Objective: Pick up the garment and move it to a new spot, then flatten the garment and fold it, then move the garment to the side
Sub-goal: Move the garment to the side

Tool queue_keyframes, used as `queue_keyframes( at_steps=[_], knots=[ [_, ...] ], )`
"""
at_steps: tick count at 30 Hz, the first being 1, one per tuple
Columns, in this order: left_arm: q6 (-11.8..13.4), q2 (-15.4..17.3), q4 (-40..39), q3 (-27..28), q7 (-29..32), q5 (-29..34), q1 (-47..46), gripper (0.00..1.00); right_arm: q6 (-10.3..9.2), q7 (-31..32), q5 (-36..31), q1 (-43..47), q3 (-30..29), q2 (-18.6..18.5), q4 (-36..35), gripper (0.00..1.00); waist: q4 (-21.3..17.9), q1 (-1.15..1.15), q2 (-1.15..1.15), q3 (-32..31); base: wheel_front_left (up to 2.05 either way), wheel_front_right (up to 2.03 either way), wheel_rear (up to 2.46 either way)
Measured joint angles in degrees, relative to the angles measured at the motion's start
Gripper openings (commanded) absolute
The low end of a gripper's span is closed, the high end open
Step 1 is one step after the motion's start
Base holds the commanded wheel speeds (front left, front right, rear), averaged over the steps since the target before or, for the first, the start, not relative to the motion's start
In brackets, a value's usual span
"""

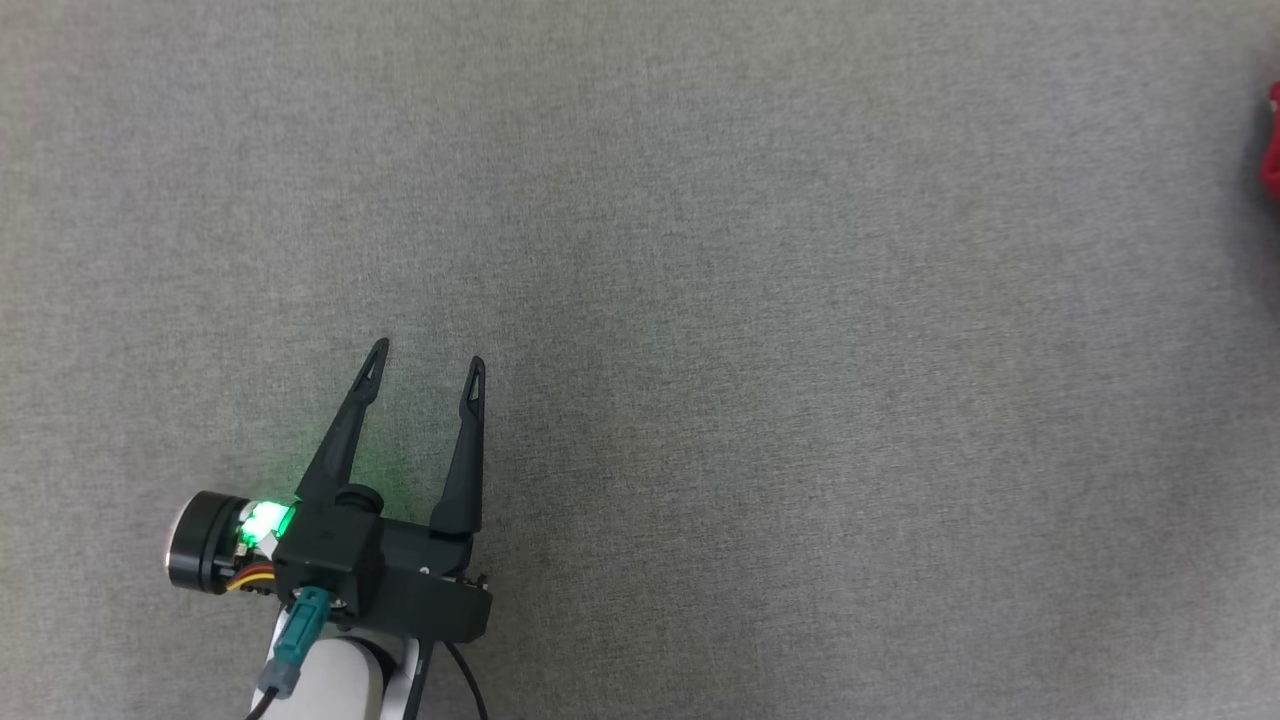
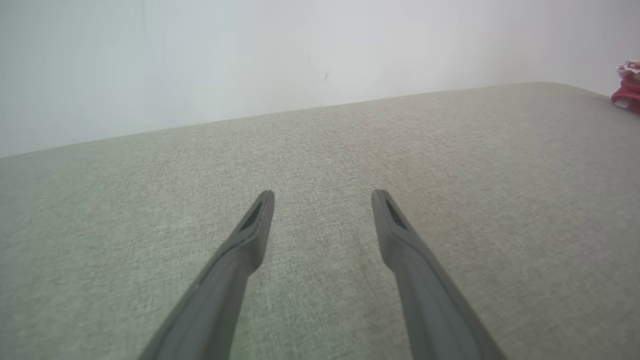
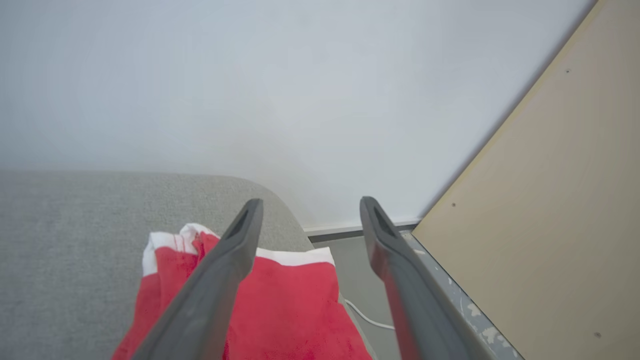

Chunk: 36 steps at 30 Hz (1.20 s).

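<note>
Right claw point(image 3: 311, 200) is standing open, its two fingers spread wide with nothing pinched between them. The red garment point(image 3: 290, 310) with white trim is lying crumpled directly below it, showing in the gap between the fingers and passing behind the finger on that view's left. Whether that finger is touching the cloth cannot be told. The garment is sitting at a rounded corner of the grey fabric-covered surface point(image 3: 75, 225), with its white hem reaching close to the edge. Left claw point(image 1: 428, 354) is also standing open and gripping nothing, poised over a bare stretch of the surface at the lower left of the head view, with a green light point(image 1: 268, 520) glowing at its wrist. In that view the garment point(image 1: 1272, 150) is showing as a red sliver at the far right border, well apart from the left claw. In the left wrist view the garment point(image 2: 627, 85) is peeking in at the right border, near the surface's far edge. A plain pale wall point(image 3: 250, 75) is rising behind the surface. Past the corner a strip of grey floor point(image 3: 345, 265) is showing, with a thin white cable point(image 3: 370, 320) lying on it. A beige panel point(image 3: 550, 200) with a chipped grey edge is slanting along the right of the right wrist view.
</note>
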Motion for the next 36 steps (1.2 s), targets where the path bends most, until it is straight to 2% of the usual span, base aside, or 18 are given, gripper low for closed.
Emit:
queue_keyframes(
  at_steps=[8,14,15,17,25,36],
  knots=[
    [0.6,-0.1,0.4,1.7,0.0,-0.7,1.0,1.0,0.0,0.0,14.2,4.2,14.6,5.4,-11.3,1.0,-0.6,0.0,0.0,-3.2,0.0,0.0,0.0],
    [1.6,-0.3,1.0,3.7,0.0,-1.8,3.8,1.0,0.0,0.0,22.5,13.8,24.1,11.8,-19.7,1.0,-0.6,0.0,0.0,-6.9,0.0,0.0,0.0],
    [1.6,-0.3,1.3,4.4,0.0,-2.0,4.7,1.0,0.0,0.0,23.5,17.7,26.8,13.8,-21.7,1.0,-0.5,-0.01,-0.01,-8.3,0.0,0.0,0.0],
    [1.6,-0.4,1.5,4.8,0.0,-2.3,5.8,1.0,0.0,0.0,24.7,21.3,28.8,15.2,-22.7,1.0,-0.3,-0.01,0.0,-9.7,0.0,0.0,0.0],
    [1.5,-0.7,2.8,7.3,0.0,-3.0,10.9,1.0,0.0,0.0,27.4,33.2,29.7,19.5,-23.1,1.0,0.8,-0.01,-0.01,-15.6,0.0,0.0,0.0],
    [1.0,-0.8,5.9,10.9,0.0,-3.3,17.7,1.0,0.0,0.0,26.5,43.8,30.0,22.1,-21.7,1.0,1.3,-0.02,-0.01,-23.2,0.0,0.0,0.0]
  ],
)
